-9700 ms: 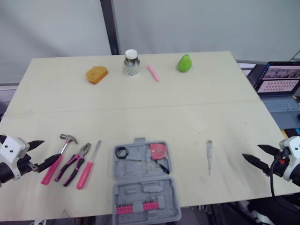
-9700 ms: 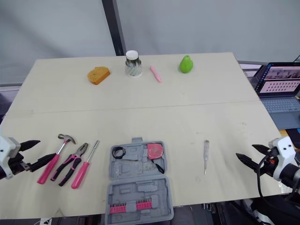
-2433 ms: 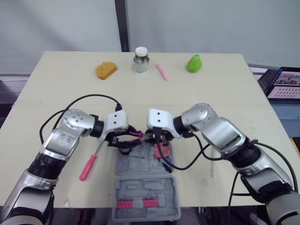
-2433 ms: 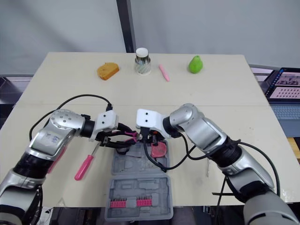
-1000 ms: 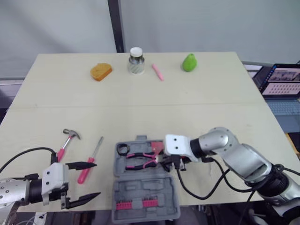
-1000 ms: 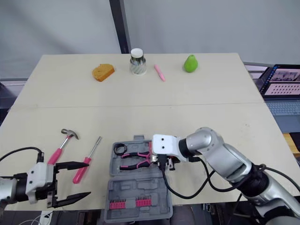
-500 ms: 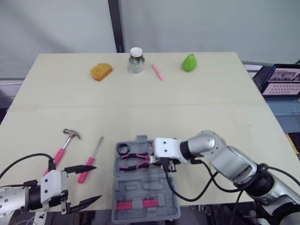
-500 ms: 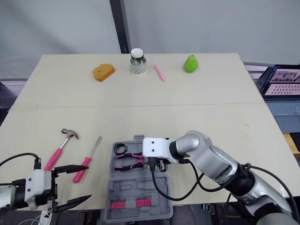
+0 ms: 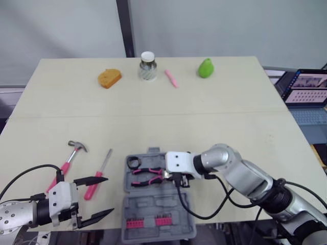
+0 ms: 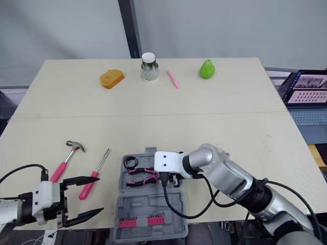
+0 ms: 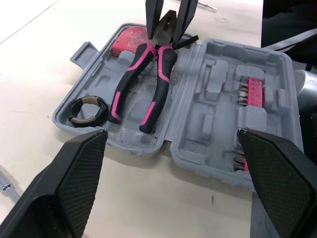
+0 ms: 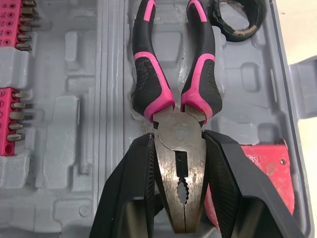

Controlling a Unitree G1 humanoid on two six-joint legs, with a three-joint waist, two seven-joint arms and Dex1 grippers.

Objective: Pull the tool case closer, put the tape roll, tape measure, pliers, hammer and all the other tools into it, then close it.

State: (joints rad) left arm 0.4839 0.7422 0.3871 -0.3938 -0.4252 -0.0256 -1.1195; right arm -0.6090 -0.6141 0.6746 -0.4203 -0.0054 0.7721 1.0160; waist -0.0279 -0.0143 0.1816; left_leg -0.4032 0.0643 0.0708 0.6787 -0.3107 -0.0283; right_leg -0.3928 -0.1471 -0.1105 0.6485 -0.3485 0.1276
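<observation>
Shifted leftward, one pink-handled steel pliers lies in the open grey plastic tool case, right gripper clamped on it. Left gripper gapes near one pink-handled hammer.

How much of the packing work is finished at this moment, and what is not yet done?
Done: the tool case sits open at the front of the table, with the tape roll and tape measure inside. In hand: the right hand grips the head of the pliers, which lie in the case. Left: the hammer and screwdriver lie on the table near the open left hand, and the case is not closed.
</observation>
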